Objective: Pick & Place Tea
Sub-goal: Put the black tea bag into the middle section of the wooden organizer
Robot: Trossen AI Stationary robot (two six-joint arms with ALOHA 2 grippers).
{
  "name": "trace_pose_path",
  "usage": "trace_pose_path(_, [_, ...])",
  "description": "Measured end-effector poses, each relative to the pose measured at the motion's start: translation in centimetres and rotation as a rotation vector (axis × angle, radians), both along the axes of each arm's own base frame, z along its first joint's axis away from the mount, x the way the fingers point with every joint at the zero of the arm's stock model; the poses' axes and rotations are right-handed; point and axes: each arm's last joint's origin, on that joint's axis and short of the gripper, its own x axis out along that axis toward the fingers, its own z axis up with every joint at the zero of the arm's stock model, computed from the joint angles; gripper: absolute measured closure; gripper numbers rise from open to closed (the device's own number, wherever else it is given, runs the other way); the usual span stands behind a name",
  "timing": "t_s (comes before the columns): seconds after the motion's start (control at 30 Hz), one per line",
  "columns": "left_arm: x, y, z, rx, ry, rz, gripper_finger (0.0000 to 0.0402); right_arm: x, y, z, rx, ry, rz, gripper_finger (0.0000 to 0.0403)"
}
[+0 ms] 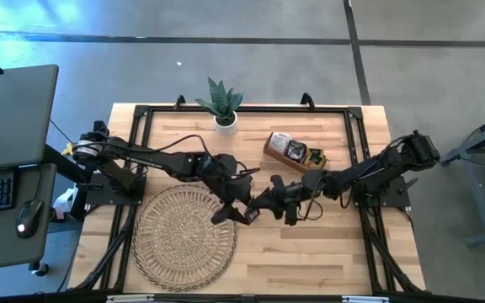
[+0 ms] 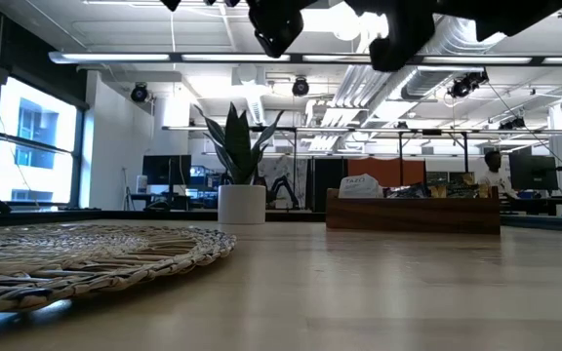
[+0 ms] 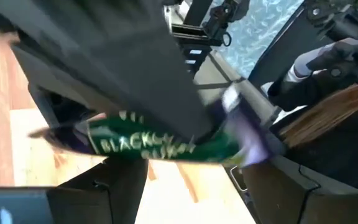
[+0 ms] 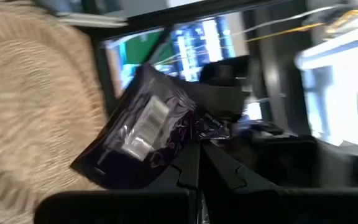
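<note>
your left gripper [image 1: 241,212] and right gripper [image 1: 263,204] meet above the bench [image 1: 310,252], at 3 o'clock of the woven mat [image 1: 183,237]. the right pinches one dark tea sachet [image 4: 138,127], the left is still open around it, a handover i think. if both grip and pull, the thin glossy foil may tear; if the right lets go too soon, it drops. the wooden tray [image 1: 293,152] sits at 1 o'clock.

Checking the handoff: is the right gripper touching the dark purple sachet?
Touching. In the right wrist view the right gripper has its dark fingers closed on the edge of the dark purple sachet, which sticks out past them above the woven mat.
</note>
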Motion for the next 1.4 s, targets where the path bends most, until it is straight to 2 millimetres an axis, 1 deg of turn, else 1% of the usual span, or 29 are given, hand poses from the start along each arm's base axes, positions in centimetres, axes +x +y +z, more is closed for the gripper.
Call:
trace_pose_path(0.17, [0.0, 0.0, -0.2, 0.011, 0.017, 0.018, 0.0156, -0.2, 0.9, -0.4, -0.039, 0.033, 0.043, 0.04])
trace_pose_path(0.27, [-0.1, 0.0, -0.2, 0.012, 0.02, 0.018, 0.0156, -0.4, 1.5, -0.4, -0.053, 0.027, 0.013, 0.0399])
trace_pose_path(0.4, [-0.1, 0.0, -0.3, 0.013, 0.028, 0.019, 0.0156, -0.6, 2.1, -0.4, -0.119, 0.012, -0.03, 0.0401])
trace_pose_path(0.53, [-0.1, 0.0, -0.3, 0.013, 0.027, 0.02, 0.0156, -0.7, 2.6, -0.5, -0.086, 0.031, -0.038, 0.0399])
trace_pose_path(0.63, [-0.1, 0.0, -0.3, 0.014, 0.028, 0.02, 0.0157, -0.9, 3.0, -0.7, -0.094, 0.053, -0.056, 0.04])
trace_pose_path(0.73, [-0.1, 0.1, -0.3, 0.015, 0.034, 0.021, 0.0157, -1.1, 3.6, -0.8, -0.091, 0.057, -0.119, 0.0401])
trace_pose_path(0.9, [-0.1, 0.2, -0.4, 0.03, 0.045, 0.05, 0.0157, -1.7, 4.5, -0.8, -0.089, 0.065, -0.297, 0.0398])
trace_pose_path(1.1, [-0.1, 0.4, -0.8, 0.084, 0.072, 0.143, 0.0157, -2.2, 5.0, -1.4, -0.077, 0.129, -0.412, 0.0401])
trace_pose_path(1.23, [-0.2, 0.6, -1.0, 0.11, 0.091, 0.183, 0.0157, -2.3, 5.0, -2.0, -0.068, 0.18, -0.457, 0.0399])
trace_pose_path(1.4, [-0.1, 0.8, -1.1, 0.155, 0.091, 0.262, 0.0157, -2.3, 4.9, -1.9, -0.07, 0.177, -0.463, 0.0401])
